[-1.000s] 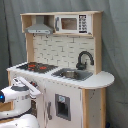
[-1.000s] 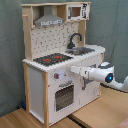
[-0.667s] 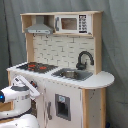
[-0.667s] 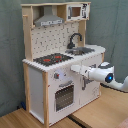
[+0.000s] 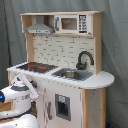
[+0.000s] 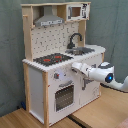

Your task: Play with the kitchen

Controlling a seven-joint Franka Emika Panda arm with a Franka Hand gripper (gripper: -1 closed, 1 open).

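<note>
Gripper at kitchen front.

The white Panda arm reaches in roughly level from the second exterior view's right, its wrist lit by a blue ring on the rounded joint. The forearm tapers toward the gripper, which points to the second exterior view's left. In the first exterior view the same arm rises from the lower left corner, a blue light on its joint, the slim end link slanting up and then down
</note>
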